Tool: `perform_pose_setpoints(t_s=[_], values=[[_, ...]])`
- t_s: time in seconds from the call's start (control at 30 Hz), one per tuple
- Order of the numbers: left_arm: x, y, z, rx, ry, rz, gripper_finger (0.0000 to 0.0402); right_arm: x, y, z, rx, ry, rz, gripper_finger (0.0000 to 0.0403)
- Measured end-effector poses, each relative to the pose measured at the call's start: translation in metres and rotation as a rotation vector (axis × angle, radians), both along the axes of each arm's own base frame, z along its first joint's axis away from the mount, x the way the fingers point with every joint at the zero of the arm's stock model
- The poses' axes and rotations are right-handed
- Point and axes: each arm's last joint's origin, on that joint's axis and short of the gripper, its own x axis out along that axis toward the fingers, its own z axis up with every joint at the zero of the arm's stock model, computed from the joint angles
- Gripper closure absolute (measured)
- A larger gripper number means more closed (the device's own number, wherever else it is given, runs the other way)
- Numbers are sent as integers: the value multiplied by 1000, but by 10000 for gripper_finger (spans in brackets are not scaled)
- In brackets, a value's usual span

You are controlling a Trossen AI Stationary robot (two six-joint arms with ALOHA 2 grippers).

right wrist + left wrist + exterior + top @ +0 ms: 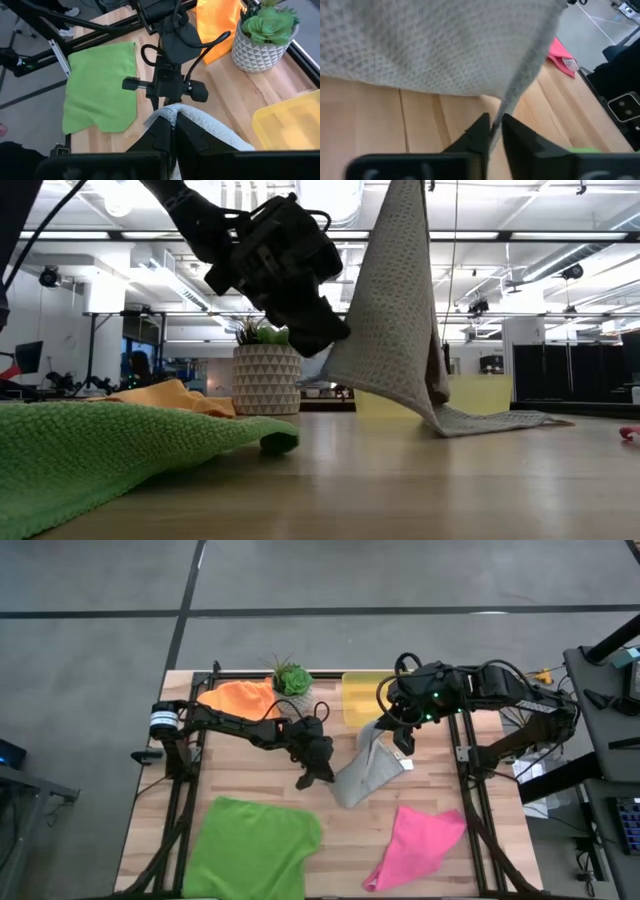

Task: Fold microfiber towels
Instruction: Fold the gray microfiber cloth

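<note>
On the left of the wooden table (250, 775), the orange towel (240, 697) lies bunched at the far edge, just left of a small potted plant (289, 676) in a patterned white pot. Nearer, at the left front, the bright green towel (252, 845) is spread mostly flat, one corner curled up in the low view.

The left gripper (318, 775) sits near the middle of the table, its arm reaching in from the far left. Its fingers (482, 131) are pinched together on a thin edge of the light grey towel (366, 775), as the left wrist view shows: the cloth's hem runs straight down into the narrow slit between the two dark tips.

The grey towel hangs between the two grippers. In the low view it rises as a tall draped sheet off the table, with its lower part trailing flat on the wood to the right.

The right gripper (402, 738) is just right of centre, farther back, near the translucent yellow bin (362, 696) at the far edge. Its fingers are closed on the upper fold of the grey towel, seen bunched between them in the right wrist view.

The hot pink towel (418, 843) lies crumpled at the right front, well apart from both grippers
</note>
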Motion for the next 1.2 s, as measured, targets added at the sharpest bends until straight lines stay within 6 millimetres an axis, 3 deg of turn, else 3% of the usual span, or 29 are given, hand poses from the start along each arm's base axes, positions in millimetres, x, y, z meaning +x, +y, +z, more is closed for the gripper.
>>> perform_pose_setpoints(t_s=[0.17, 0.33, 0.7, 0.97, 1.07, 1.2], values=[[-13, 0, 1, 36, 127, 26, 398, 0, -1, -1, -25, 8, -28, 394], [-39, 0, 28, 175, 194, 74, 401, -1, -3, -3, -77, 30, -63, 394], [-118, 0, 127, 457, 5, 307, 401, 3, -7, -22, -211, 104, -135, 394], [-170, 2, 179, 685, -126, 530, 401, 3, -12, -27, -436, 162, -118, 394], [-178, 4, 199, 818, -164, 579, 401, -1, -17, -24, -532, 180, -127, 394], [-176, 7, 226, 951, -187, 642, 401, -11, -25, -8, -683, 186, -193, 394]])
